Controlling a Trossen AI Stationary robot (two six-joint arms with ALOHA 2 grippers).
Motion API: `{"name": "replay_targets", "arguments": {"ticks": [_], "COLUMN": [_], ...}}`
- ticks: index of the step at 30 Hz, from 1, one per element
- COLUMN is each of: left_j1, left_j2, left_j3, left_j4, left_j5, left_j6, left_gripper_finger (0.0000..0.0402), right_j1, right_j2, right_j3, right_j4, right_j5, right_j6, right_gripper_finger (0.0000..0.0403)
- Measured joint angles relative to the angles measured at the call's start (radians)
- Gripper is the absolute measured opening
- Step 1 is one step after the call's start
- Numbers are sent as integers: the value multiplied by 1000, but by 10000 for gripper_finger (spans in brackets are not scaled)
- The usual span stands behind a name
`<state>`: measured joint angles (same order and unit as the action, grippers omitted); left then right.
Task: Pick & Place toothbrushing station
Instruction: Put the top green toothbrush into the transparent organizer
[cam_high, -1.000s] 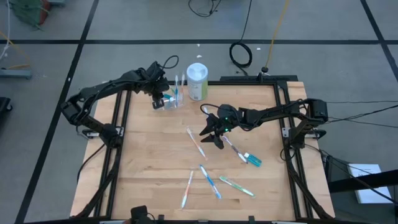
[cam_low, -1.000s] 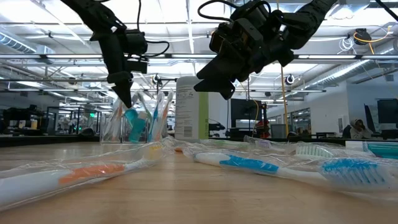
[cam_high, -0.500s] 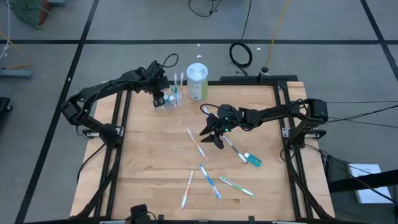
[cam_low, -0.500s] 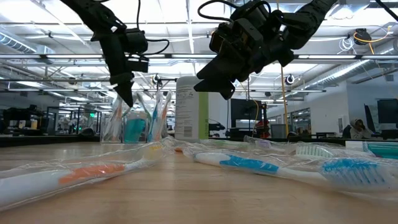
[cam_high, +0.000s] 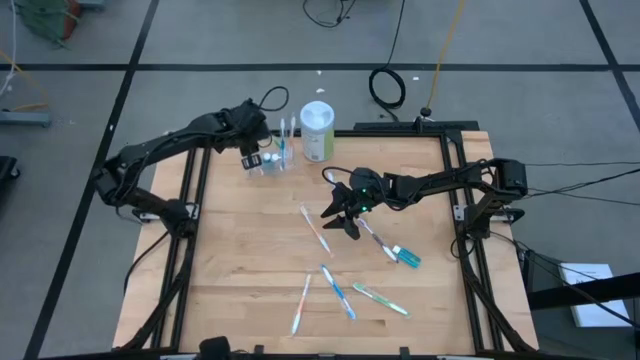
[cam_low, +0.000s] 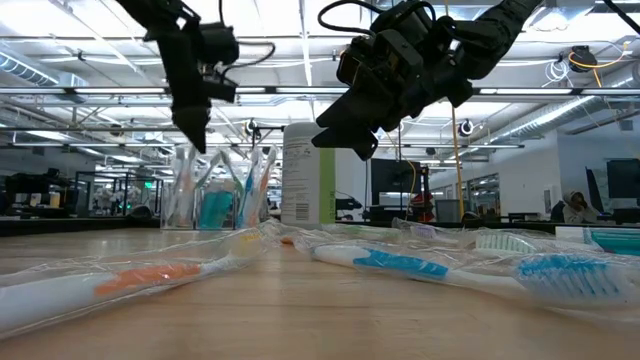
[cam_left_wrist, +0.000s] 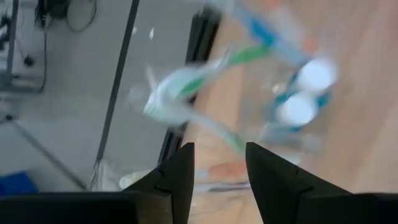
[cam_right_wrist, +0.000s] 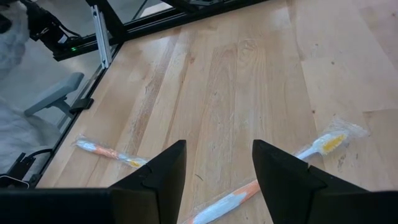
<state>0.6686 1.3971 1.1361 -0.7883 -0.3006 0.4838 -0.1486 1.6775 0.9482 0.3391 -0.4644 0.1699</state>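
Quick notes on the toothbrush station run. The left gripper (cam_high: 251, 156) hung right over the clear cup (cam_high: 273, 162) at the back left of the tabletop (cam_high: 240, 260), just beside a white canister (cam_high: 317, 130). Its fingers were apart with nothing between them. The right gripper (cam_high: 340, 216) hovered over the middle of the tabletop, also spread and empty, above a wrapped toothbrush (cam_high: 372, 236).

How we'd have done the step well, our guess only:
- Lift the left gripper straight up, because the brushes lean out over the cup's rim and a sideways move could tip the cup.
- Bring the right gripper down square across the handle of that brush, near its middle. The clear wrappers looked slippery, so we'd pinch the handle and not the loose film.
- Keep the brush close to upright when it goes into the cup.

The count as we saw it:
- One cup.
- Five loose toothbrushes (cam_high: 338, 292) lying on the tabletop, all well apart from the cup.
- One blue tube (cam_high: 407, 258) lying near the right gripper's brush.
- Two white round caps (cam_left_wrist: 317, 73) showing inside the cup, probably two more tubes.
- Several brushes standing in the cup — too blurred for us to count.
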Motion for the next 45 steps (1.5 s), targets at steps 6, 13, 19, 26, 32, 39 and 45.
{"name": "replay_targets", "arguments": {"ticks": [6,13,19,26,32,39,45], "left_j1": [-89,-202,-316,-400,-397,-400,-403], "left_j2": [-80,-111,-100,-117,-181,-237,-231], "left_j3": [19,19,18,17,16,18,17], "left_j4": [4,-28,-41,-78,-133,-135,-138], "left_j5": [143,404,381,230,115,96,89], "left_j6": [-155,-418,-439,-469,-482,-523,-537], "left_gripper_finger": [149,150,150,150,150,150,150], "right_j1": [6,29,29,-25,-63,-102,-120], "right_j2": [0,0,0,1,76,219,226], "right_j3": [0,0,0,0,0,5,6], "right_j4": [-5,-128,-246,-268,-243,-156,-159], "right_j5": [-7,-8,160,578,593,546,547], "right_j6": [-2,-18,-18,35,104,86,44], "right_gripper_finger": [176,176,176,176,176,172,109]}}
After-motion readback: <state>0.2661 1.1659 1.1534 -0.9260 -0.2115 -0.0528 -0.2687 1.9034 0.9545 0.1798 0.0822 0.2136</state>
